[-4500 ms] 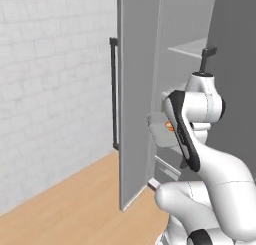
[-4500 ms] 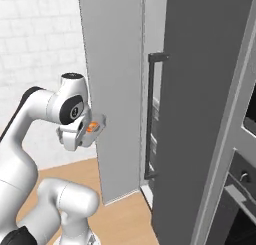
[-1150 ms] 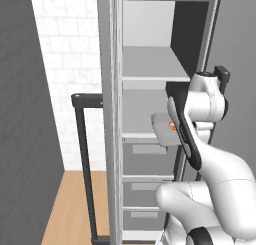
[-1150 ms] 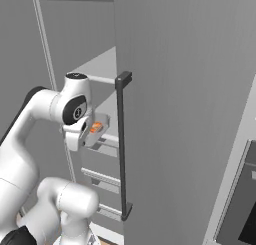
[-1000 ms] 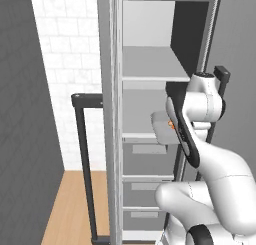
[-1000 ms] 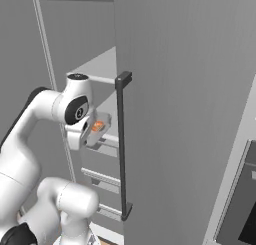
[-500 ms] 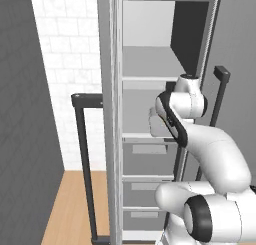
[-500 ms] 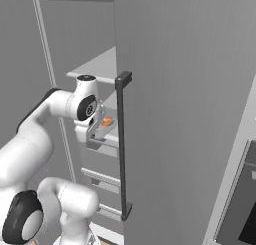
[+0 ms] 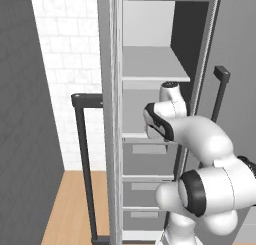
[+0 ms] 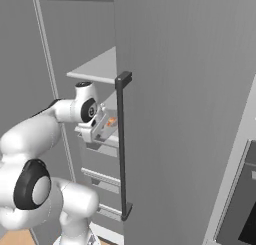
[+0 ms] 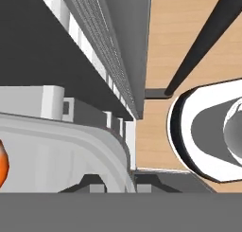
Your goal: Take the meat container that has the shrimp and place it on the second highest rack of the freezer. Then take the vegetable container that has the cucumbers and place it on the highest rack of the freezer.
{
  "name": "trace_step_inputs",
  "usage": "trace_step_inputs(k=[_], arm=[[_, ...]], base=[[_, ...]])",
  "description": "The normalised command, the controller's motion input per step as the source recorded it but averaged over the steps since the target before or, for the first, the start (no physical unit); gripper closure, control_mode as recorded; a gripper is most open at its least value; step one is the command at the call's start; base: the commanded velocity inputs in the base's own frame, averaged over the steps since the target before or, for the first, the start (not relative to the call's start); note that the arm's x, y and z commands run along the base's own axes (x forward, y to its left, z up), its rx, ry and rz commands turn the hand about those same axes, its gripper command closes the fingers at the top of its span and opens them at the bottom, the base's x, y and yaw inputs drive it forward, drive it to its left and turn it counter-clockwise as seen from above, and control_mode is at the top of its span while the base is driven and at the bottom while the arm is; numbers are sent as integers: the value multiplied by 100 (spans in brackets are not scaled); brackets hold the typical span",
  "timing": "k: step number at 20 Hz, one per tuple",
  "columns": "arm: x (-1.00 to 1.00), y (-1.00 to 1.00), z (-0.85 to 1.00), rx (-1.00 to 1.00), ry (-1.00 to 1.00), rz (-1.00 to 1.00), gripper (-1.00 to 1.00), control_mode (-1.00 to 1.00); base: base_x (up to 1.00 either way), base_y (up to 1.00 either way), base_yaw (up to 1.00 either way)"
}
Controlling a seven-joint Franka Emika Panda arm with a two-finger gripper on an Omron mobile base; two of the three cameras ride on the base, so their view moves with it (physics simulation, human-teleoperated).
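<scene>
While the white arm reaches into the open freezer [image 9: 150,64], the gripper [image 10: 96,130] is pinched nearly closed on the rim of the shrimp container [image 10: 106,126], a clear, shallow tray with orange shrimp [image 10: 111,121] inside. In the right base view the container sticks out just ahead of the gripper, tilted a little, toward the freezer interior. It hangs just above the second highest rack [image 9: 142,137], which lies directly below and ahead of the gripper; whether the tray already touches that rack cannot be told. The highest rack [image 9: 152,69] sits well above the gripper. A dark vertical door handle [image 10: 123,139] stands just beside the tray, on its far side from the arm.

In the hand view the container's pale curved rim [image 11: 85,141] sweeps just beyond the fingertips, with a sliver of orange shrimp at one edge.

The container looks rigid, light and smooth-walled, so it would likely slip or swing if held loosely. The grip sits at one edge, so the tray's weight hangs out in front; keeping it level matters, or the shrimp could slide. The rim seems the only sensible place to hold it.
</scene>
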Motion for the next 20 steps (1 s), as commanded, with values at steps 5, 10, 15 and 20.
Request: trace_step_inputs(k=[5, 10, 15, 20], arm=[[41, 0, -14, -8, -8, -1, 100, -100], [46, 0, -1, -1, -1, -1, 100, -100], [63, 0, 0, 0, 0, -1, 100, -100], [58, 0, -24, 0, 0, 0, 100, -100]], base=[[0, 0, 0], [0, 0, 0], [0, 0, 0], [0, 0, 0]])
